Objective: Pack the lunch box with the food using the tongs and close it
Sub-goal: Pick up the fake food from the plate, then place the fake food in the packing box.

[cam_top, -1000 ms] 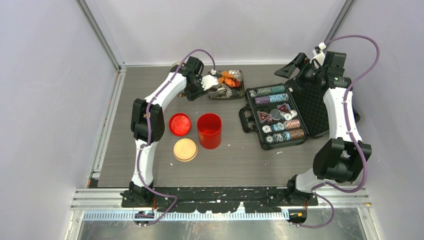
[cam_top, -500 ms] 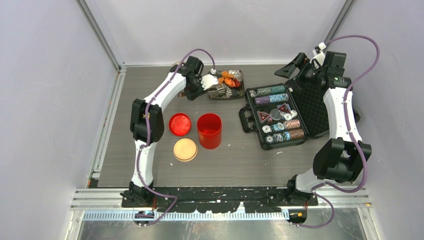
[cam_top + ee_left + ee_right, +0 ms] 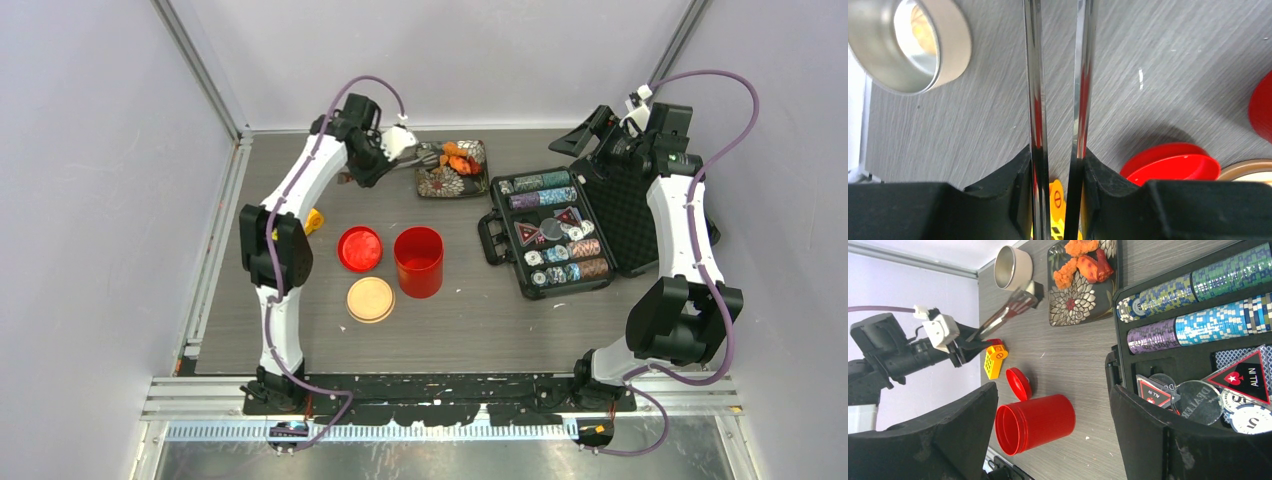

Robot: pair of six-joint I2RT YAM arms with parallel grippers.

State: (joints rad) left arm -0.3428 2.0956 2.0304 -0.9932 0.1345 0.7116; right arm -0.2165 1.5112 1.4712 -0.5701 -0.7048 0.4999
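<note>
The left gripper (image 3: 962, 346) holds the tongs (image 3: 1008, 310) — tips near tub (image 3: 1013, 261) and plate (image 3: 1073, 310) of food (image 3: 1083, 262); canister (image 3: 1037, 422) open, lid (image 3: 1018, 384) beside it.

A black poker-chip case (image 3: 612, 217) lies open beside a floral plate (image 3: 440, 184), a yellow block (image 3: 314, 219) well apart.

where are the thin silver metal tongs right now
Top view: the thin silver metal tongs are toward the table's far left, gripped in the left tool, tips between the cream round tub and the flower-patterned plate.
</note>
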